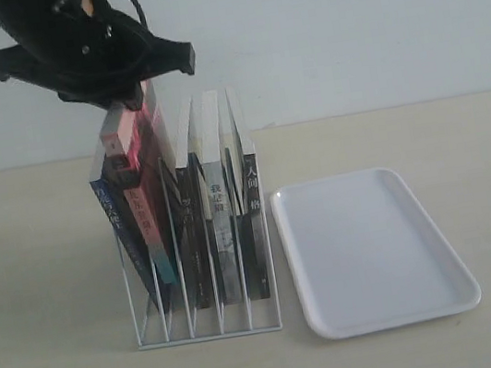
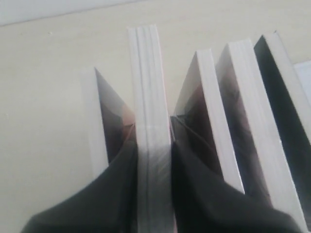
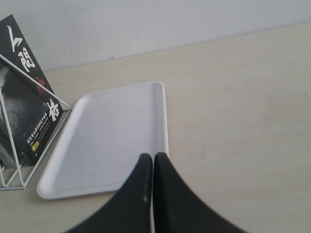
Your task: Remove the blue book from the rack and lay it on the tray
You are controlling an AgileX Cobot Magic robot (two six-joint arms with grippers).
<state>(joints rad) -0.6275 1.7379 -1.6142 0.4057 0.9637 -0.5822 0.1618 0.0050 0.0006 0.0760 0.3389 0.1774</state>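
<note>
A plain robot-lab test bench: the left pincer (image 1: 125, 100) straddles a paperback in a wire rack on a beige tabletop (image 1: 47, 290), with a blank white wall (image 1: 341, 19) behind it.

White thin-wire book rack (image 1: 210, 336): wire looks like metal under a smooth white coating.
Plain white rectangular tray (image 1: 377, 247): plastic, smooth, faint sheen.
Dark blue-spined paperback (image 1: 110, 215), pink-red-spined paperback (image 1: 138, 215), black-spined paperbacks (image 1: 225, 243): glossy card covers; page edges matt off-white paper.
Pale beige worktop (image 1: 47, 290): smooth, matt; material unclear.
Black left gripper (image 2: 153, 127) and black right gripper (image 3: 153, 156): dull, plastic-looking.
</note>
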